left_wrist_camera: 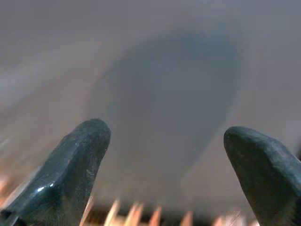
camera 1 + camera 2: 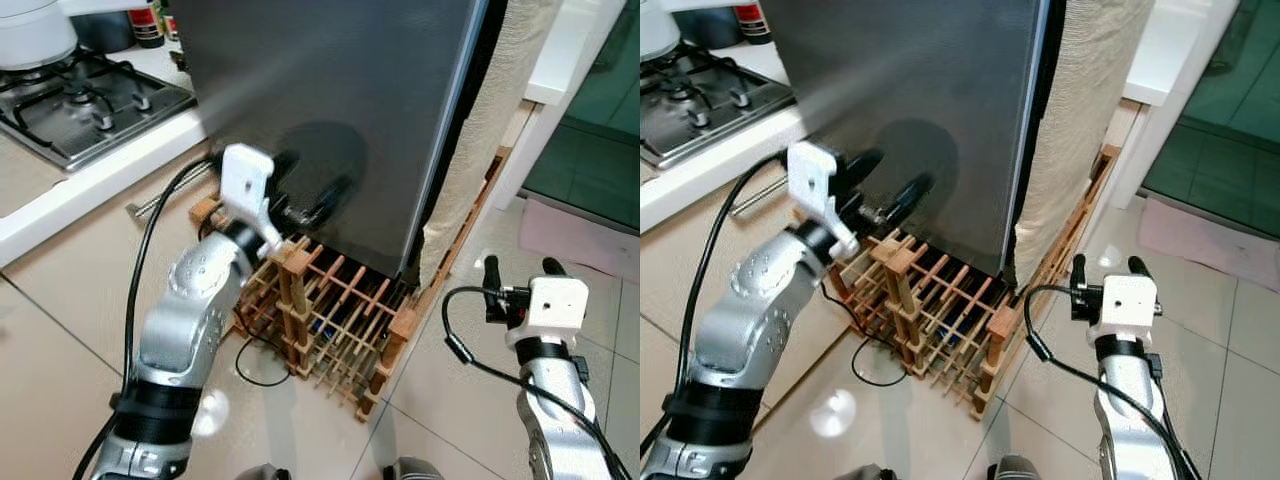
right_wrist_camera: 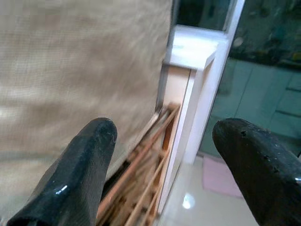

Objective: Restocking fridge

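Left jaws (image 2: 305, 195): wide, empty, at the fridge (image 2: 330, 110) side.
Right jaws (image 2: 520, 275): wide, empty.
Progress: barely begun; nothing stocked.

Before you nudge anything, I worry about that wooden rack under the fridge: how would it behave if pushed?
The wooden rack looks stiff, an open lattice of slats, so probably light for its bulk. It sits flat on glossy tiles, but the fridge stands on it, so it would hardly move. The left tool hovers open above it.

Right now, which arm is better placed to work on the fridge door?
Left, probably. The left gripper is raised with open fingers right at the dark fridge door, above the wooden rack. The right gripper sits low, off beside the beige cloth.
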Motion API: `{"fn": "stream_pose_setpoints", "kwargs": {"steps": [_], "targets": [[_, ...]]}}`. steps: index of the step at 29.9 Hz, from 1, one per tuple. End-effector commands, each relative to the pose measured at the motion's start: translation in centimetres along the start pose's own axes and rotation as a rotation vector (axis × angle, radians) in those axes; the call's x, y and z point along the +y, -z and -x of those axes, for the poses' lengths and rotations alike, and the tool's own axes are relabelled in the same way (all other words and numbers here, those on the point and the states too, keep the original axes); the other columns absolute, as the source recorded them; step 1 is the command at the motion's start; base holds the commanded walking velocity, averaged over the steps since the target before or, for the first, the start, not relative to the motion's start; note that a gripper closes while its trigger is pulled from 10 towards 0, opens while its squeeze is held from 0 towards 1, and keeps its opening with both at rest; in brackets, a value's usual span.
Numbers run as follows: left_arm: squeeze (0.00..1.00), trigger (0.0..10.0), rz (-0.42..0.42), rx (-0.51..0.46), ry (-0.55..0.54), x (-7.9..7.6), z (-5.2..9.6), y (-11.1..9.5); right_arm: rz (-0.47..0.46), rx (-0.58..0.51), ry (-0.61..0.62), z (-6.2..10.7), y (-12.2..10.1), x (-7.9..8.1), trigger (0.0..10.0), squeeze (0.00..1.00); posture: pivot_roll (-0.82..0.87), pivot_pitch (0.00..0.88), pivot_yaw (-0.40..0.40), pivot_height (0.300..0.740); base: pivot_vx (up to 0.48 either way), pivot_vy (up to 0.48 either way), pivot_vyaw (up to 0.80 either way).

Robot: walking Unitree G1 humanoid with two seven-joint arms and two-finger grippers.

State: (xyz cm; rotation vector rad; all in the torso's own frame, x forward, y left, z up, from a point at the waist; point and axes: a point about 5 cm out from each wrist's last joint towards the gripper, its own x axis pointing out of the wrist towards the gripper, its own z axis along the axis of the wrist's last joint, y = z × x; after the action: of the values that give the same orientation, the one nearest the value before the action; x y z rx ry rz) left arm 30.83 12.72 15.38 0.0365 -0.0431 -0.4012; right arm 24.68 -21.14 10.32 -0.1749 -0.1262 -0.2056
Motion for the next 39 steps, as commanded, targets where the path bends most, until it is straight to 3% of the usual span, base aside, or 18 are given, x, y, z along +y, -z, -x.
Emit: {"fn": "stream_pose_setpoints", "kwargs": {"steps": [1,2,5,11,20,26,30,39], "targets": [[0.00,10.0,-0.013,0.046,-0.130,1.2,0.5,1.3,-0.012,-0.015,0.058,-0.3,-0.5,-0.7,10.0,0.00,-0.13,0.000,0.032,0.727,0.000,0.000,0.00],[0.00,10.0,0.082,0.100,-0.275,2.3,1.3,2.6,-0.016,-0.037,0.092,-0.5,-1.1,-1.0,10.0,0.00,-0.13,0.000,0.026,0.727,0.000,0.000,0.00],[0.00,10.0,0.126,0.114,-0.328,2.4,2.2,3.0,-0.017,-0.046,0.106,-0.3,-1.4,-1.3,10.0,0.00,-0.12,0.000,0.008,0.727,0.000,0.000,0.00],[0.00,10.0,0.075,0.063,-0.145,-0.1,2.5,1.8,-0.013,-0.023,0.083,0.2,-1.1,-1.1,10.0,0.00,-0.12,0.000,0.006,0.727,0.000,0.000,0.00],[0.00,10.0,0.014,0.033,-0.031,-1.7,0.7,0.4,-0.018,-0.007,0.073,0.1,-1.0,-0.4,10.0,0.00,-0.15,0.000,0.028,0.727,0.000,0.000,0.00],[0.00,10.0,0.072,-0.014,0.018,-2.3,0.5,-0.2,-0.012,0.000,0.070,0.1,-0.9,-0.5,10.0,0.00,-0.16,0.000,0.031,0.727,0.000,0.000,0.00],[0.00,10.0,0.098,-0.044,0.043,-3.0,0.7,-0.6,-0.004,0.005,0.072,0.1,-0.8,-0.9,10.0,0.00,-0.17,0.000,0.028,0.727,0.000,-0.480,0.00],[0.00,10.0,0.112,-0.055,0.059,-3.4,0.4,-0.8,0.001,0.006,0.067,-0.1,-0.8,-1.1,10.0,0.00,-0.17,0.000,0.029,0.727,0.000,-0.053,0.00]]}}
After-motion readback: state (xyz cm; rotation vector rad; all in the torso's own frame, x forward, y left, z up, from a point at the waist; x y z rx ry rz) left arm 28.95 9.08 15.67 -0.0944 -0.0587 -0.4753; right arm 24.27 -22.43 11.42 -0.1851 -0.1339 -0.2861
